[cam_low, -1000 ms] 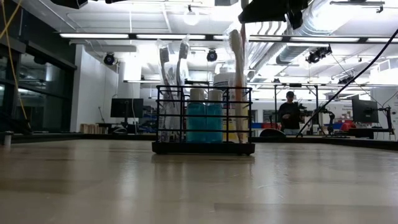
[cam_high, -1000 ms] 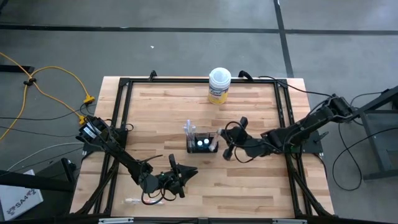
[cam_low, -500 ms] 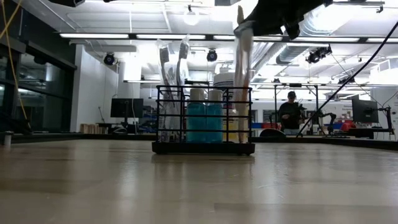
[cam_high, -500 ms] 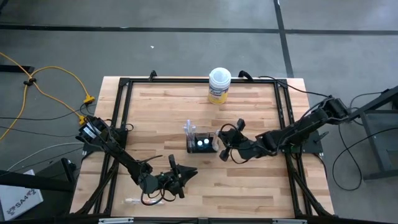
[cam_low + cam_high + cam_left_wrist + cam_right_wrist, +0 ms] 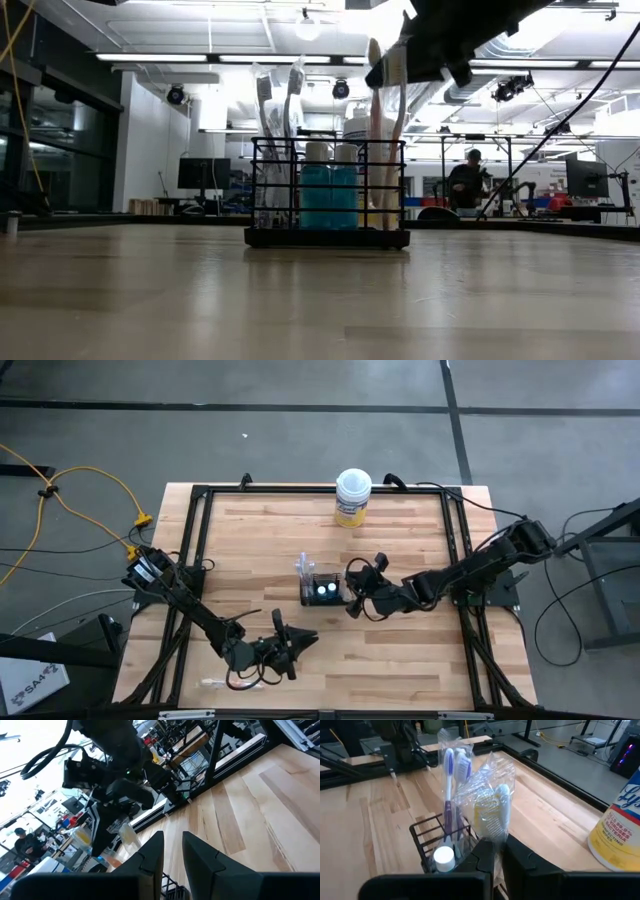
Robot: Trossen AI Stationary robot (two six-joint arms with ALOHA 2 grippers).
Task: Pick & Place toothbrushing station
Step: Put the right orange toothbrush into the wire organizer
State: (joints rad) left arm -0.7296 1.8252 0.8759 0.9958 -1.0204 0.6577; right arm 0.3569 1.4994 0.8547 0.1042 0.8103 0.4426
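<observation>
toothbrushing station [image 5: 325,589], a black wire-mesh holder, stands mid-desk [image 5: 420,540] with wrapped toothbrushes [image 5: 452,780] and teal white-capped tubes [image 5: 330,190] inside. right end effector [image 5: 352,592] at the holder's right edge, fingers pinched shut on a plastic-wrapped toothbrush [image 5: 492,812] standing upright in the holder. left end effector [image 5: 290,645] sits near the desk's front edge, fingers slightly parted, holding nothing. yellow wipes tub [image 5: 352,498] stands at the far edge.
</observation>
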